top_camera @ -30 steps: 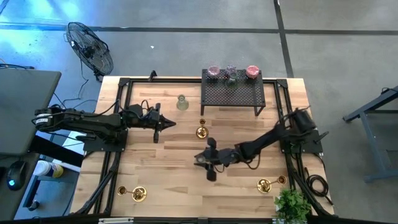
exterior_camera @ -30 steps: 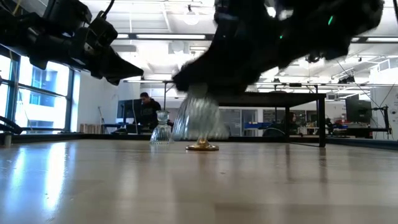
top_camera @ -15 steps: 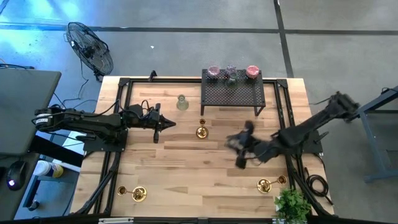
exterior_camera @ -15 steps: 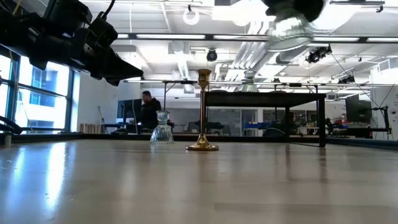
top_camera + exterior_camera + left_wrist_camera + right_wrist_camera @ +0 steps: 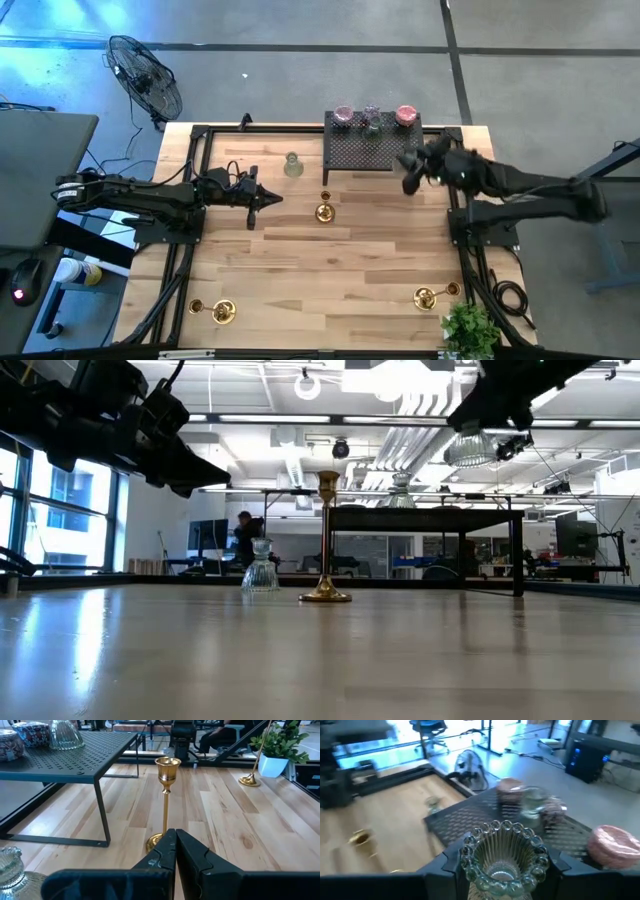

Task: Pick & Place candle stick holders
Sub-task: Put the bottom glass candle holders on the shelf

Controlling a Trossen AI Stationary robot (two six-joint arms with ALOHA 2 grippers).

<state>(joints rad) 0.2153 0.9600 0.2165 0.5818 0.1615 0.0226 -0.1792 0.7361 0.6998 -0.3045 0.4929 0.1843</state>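
1. High view: since a second ago the right end effector [image 5: 412,172] has swung from mid-counter up to the right end of the black rack [image 5: 372,150], carrying its load with it; the left end effector [image 5: 268,199] has not shifted and waits beside the tall brass holder [image 5: 323,211]. On the rack stand three cups [image 5: 372,117]. A clear glass holder [image 5: 293,165] sits on the counter [image 5: 300,270] left of the rack, and more brass holders lie at the near-left [image 5: 222,311] and near-right [image 5: 425,297] edges.

2. Low view: the ribbed glass holder [image 5: 471,448] hangs in the air, above rack height, under the dark right arm.

3. Left wrist view: the left fingers [image 5: 192,855] are pressed together, holding nothing, pointed at the brass stem.

4. Right wrist view: the right end effector [image 5: 503,865] is closed on the beaded, ribbed clear glass holder [image 5: 503,854], gripped at its sides below the rim, with the rack and its cups just beyond.

5. Handling, as I judge it: the glass is rigid, slick and breakable, so grip it by the body, firmly but gently, and set it down softly. The brass ones look top-heavy; take them low on the stem.
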